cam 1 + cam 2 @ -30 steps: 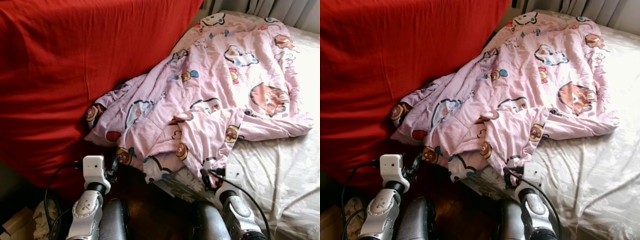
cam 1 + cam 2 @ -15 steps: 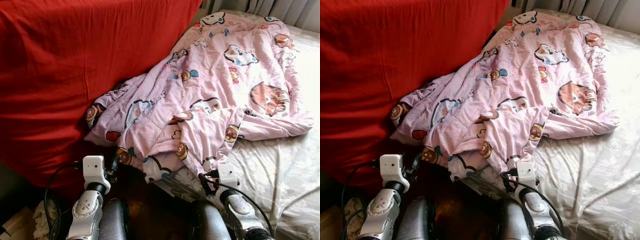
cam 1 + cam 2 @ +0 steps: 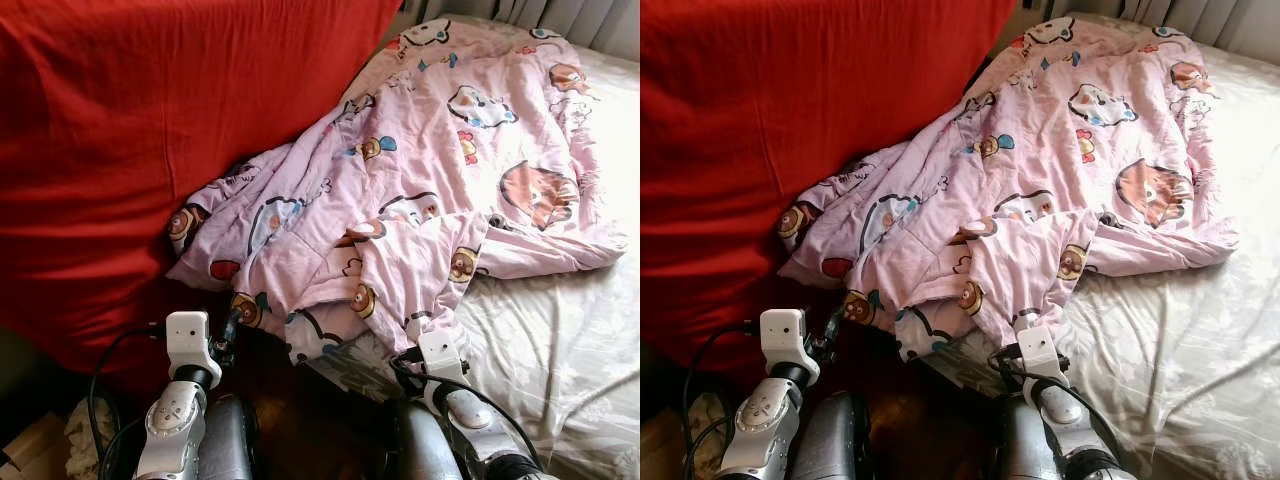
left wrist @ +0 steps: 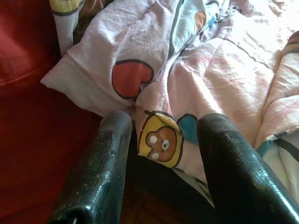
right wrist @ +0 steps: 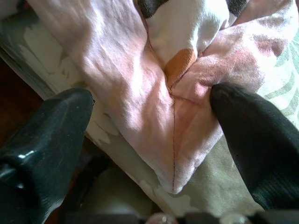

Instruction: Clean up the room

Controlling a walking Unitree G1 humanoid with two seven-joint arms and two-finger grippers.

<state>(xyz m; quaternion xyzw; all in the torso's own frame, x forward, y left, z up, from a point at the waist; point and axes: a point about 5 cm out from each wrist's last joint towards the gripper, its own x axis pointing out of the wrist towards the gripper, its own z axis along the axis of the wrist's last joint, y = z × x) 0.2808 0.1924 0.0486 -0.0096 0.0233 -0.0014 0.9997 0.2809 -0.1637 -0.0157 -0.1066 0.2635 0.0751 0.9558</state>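
The left gripper is held wide at the pink quilt, heaped along the bed's near edge. The right gripper, parted, straddles a hanging corner; closing is judged next.

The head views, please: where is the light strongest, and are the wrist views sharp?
Eye views: glare washes out the bed sheet at far right; floor below the quilt lies in shadow. Wrist views: fabric sharp, left fingers and right fingers softly blurred.
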